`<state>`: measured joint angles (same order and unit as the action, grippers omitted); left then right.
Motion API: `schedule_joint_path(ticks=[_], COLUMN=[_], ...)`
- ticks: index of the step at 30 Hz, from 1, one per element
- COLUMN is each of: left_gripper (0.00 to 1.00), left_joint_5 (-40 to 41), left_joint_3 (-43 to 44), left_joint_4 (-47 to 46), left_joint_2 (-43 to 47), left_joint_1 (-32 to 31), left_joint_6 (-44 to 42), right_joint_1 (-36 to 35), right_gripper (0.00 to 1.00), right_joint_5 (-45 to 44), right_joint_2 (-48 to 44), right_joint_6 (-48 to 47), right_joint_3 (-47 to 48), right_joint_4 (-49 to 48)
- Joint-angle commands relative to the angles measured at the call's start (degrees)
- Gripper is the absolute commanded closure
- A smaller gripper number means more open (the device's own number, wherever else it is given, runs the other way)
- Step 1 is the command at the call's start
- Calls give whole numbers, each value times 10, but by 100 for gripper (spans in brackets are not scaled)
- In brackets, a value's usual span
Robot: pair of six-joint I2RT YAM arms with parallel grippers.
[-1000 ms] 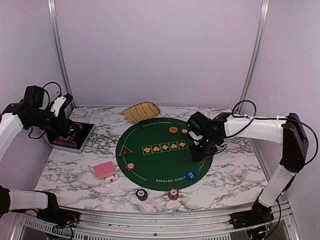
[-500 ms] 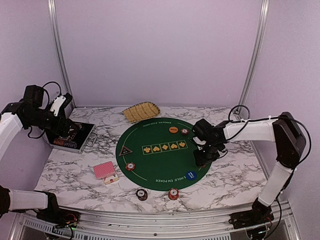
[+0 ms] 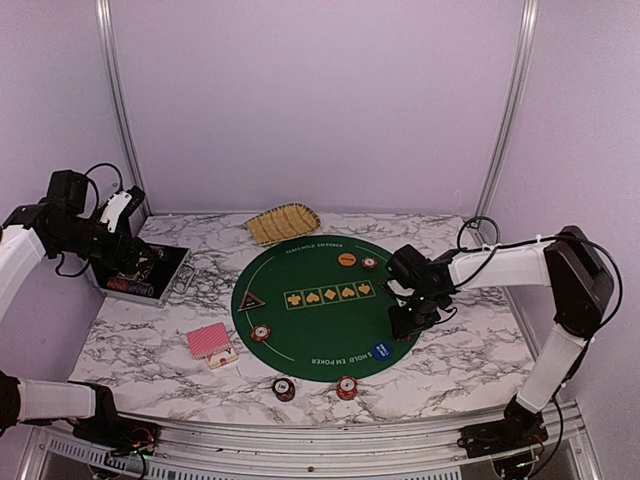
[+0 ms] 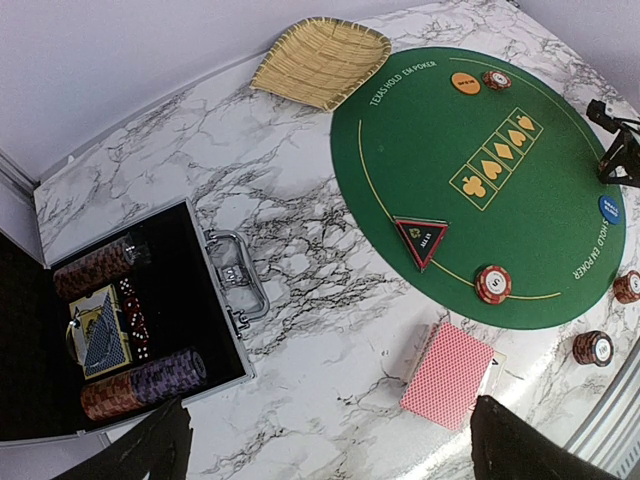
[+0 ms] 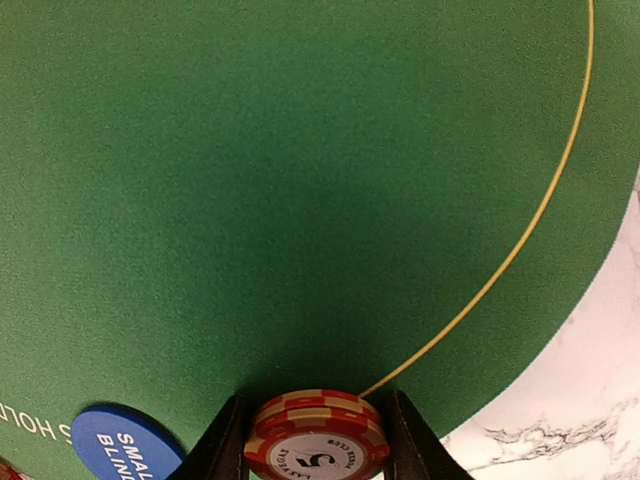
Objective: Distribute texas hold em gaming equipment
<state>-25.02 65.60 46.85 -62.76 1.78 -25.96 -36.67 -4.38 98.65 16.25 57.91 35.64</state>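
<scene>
Green felt poker mat (image 3: 325,305) lies mid-table on white marble. Your right gripper (image 3: 412,320) is closed around a small stack of red-and-white striped chips (image 5: 316,438), one finger on each side. It sits low over the mat's right edge, near the blue small-blind button (image 5: 125,440); you cannot tell whether the stack touches the felt.

Your left gripper (image 3: 128,262) hangs above the open black case (image 3: 135,270) at far left, fingers spread wide and holding nothing.

On the mat are an orange button (image 3: 347,259) beside a chip (image 3: 369,263), a black triangular button (image 3: 251,300), and another chip stack (image 3: 261,332). Two chip stacks (image 3: 284,388) sit off the near edge. Red-backed cards (image 3: 209,342) lie left of the mat, a woven basket (image 3: 283,222) behind it.
</scene>
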Motion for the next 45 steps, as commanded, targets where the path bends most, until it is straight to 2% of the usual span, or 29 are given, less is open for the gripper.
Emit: schedule_joint_path(ticks=[1, 5, 8, 17, 24, 28, 32, 36, 45], left_gripper=[1, 1, 1, 1, 1, 1, 1, 1, 1], left_joint_5=[-2, 2, 0, -2, 1, -1, -3, -4, -3], left_joint_3=[11, 9, 8, 10, 12, 14, 13, 15, 16], left_joint_4=[19, 19, 20, 20, 22, 22, 21, 23, 26], left_joint_2=[4, 9, 9, 9, 7, 8, 7, 8, 12], left_joint_1=[1, 1, 1, 1, 1, 1, 1, 1, 1], left_joint_6=[-2, -5, -3, -1, -2, -1, 1, 2, 0], right_joint_1=[4, 4, 4, -13, -138, -238, -307, -347, -385], right_gripper=[58, 43, 37, 36, 34, 25, 16, 12, 10], right_joint_5=[7, -1, -9, -30, -41, -19, 0, 20, 38], right_joint_2=[10, 7, -1, -41, -33, -1, 45, 100, 205], right_joint_6=[1, 0, 0, 4, 27, 38, 38, 30, -7], right_joint_3=[-5, 0, 10, 77, 186, 248, 305, 352, 443], right_joint_4=[-1, 9, 24, 75, 141, 159, 167, 166, 186])
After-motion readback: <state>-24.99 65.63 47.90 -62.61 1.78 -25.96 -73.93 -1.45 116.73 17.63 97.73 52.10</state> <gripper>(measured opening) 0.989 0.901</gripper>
